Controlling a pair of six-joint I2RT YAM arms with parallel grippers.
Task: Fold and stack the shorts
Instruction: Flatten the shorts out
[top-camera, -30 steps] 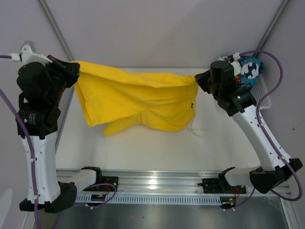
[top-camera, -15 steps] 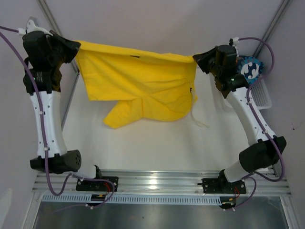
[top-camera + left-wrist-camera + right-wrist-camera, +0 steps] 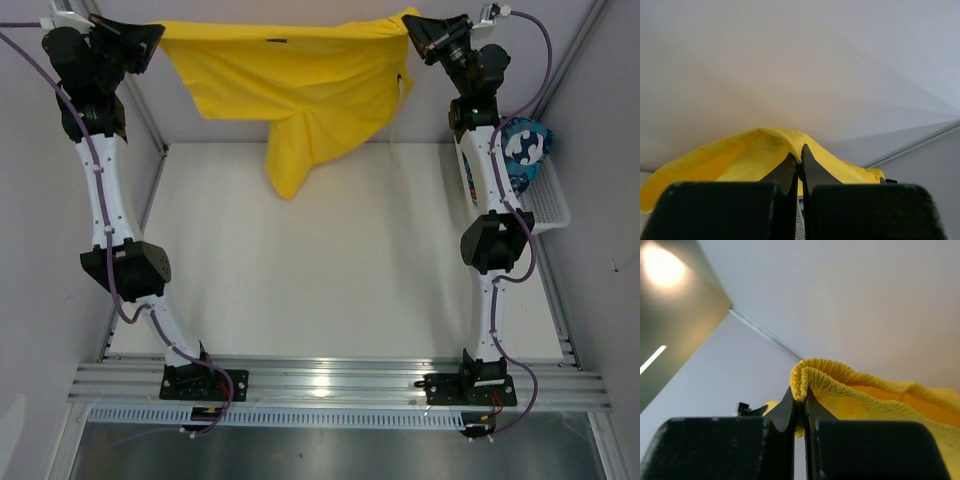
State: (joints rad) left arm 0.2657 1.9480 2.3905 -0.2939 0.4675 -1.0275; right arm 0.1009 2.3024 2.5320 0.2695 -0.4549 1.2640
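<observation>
Shorts [image 3: 300, 90] lifted higher, hanging stretched out

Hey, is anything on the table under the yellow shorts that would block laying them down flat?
Nothing visible does. The yellow shorts hang between the left gripper and right gripper over bare table; the white basket holding the printed shorts sits aside at the right edge.
</observation>
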